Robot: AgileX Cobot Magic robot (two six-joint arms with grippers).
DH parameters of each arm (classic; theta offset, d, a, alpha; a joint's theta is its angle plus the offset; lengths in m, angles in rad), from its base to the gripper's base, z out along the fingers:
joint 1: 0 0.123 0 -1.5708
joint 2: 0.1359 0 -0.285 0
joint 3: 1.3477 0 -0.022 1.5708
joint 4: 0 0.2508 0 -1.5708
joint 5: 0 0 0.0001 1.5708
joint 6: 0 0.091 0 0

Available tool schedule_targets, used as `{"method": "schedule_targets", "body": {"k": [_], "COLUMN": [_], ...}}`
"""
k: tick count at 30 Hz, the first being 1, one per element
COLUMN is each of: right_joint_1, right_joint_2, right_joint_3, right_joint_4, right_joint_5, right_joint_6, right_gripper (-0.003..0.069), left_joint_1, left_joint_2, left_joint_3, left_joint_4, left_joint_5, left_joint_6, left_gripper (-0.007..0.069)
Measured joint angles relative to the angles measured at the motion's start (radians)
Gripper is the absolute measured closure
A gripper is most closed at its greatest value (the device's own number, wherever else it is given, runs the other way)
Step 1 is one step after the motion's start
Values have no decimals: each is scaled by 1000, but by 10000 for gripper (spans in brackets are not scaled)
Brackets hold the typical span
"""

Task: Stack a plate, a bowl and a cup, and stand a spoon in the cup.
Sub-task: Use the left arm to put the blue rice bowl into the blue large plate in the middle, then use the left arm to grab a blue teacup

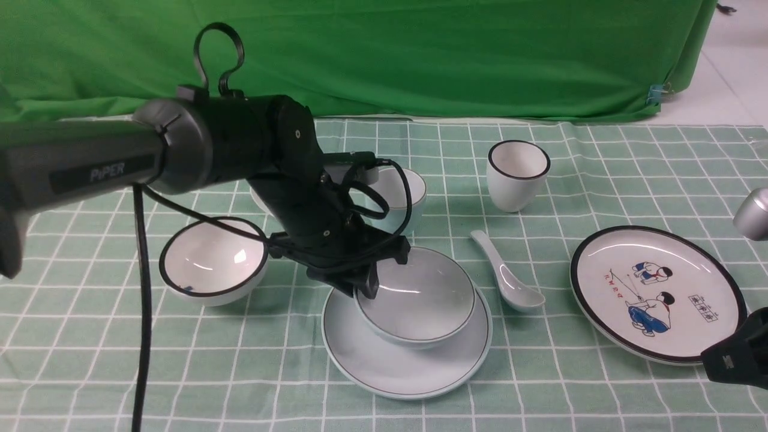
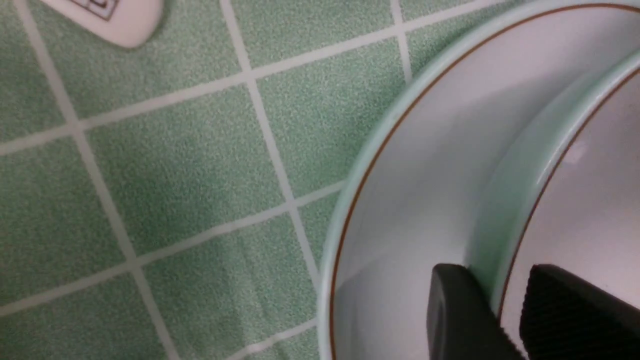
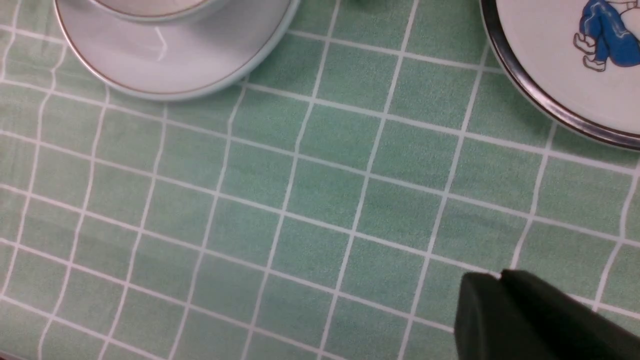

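The pale plate (image 1: 408, 366) lies on the checked cloth at the centre front, and the shallow bowl (image 1: 420, 300) sits on it. My left gripper (image 1: 366, 288) is at the bowl's near-left rim. In the left wrist view its jaws (image 2: 495, 272) straddle that rim, one finger outside over the plate (image 2: 425, 150), one inside the bowl (image 2: 520, 165), with a gap showing. The pale blue cup (image 1: 399, 198) stands behind, partly hidden by the arm. The plain spoon (image 1: 507, 273) lies just right of the plate. My right gripper (image 1: 735, 360) hovers shut and empty over bare cloth (image 3: 492, 277).
A black-rimmed bowl (image 1: 213, 258) stands left of the stack. A black-rimmed white cup (image 1: 517, 174) is at the back right and the cartoon plate (image 1: 657, 294) at the right. The tip of a printed spoon handle (image 2: 115, 17) shows in the left wrist view.
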Motion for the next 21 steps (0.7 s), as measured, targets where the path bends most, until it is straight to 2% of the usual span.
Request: {"method": "schedule_targets", "body": {"k": [2, 3, 4, 7, 13, 21], "right_joint_1": [0, 0, 0, 0, 0, 0], "right_joint_2": [0, 0, 0, 0, 0, 0], "right_joint_3": [0, 0, 0, 0, 0, 0], "right_joint_4": [0, 0, 0, 0, 0, 0], "right_joint_5": [0, 0, -1, -1, -1, -4], "right_joint_6": [0, 0, 0, 0, 0, 0], "right_gripper": [589, 589, 589, 588, 578, 572], "left_joint_1": [0, 0, 0, 0, 0, 0], "left_joint_2": [0, 0, -2, -20, -27, 147], "left_joint_3": [-11, -11, -30, -123, -373, -555], "left_joint_4": [5, 7, 15, 72, 230, 286], "left_joint_5": [8, 8, 26, 80, 107, 125], "left_joint_6": [0, 0, -1, -60, -195, -200], "left_gripper": [350, 350, 307, 259, 295, 330]}}
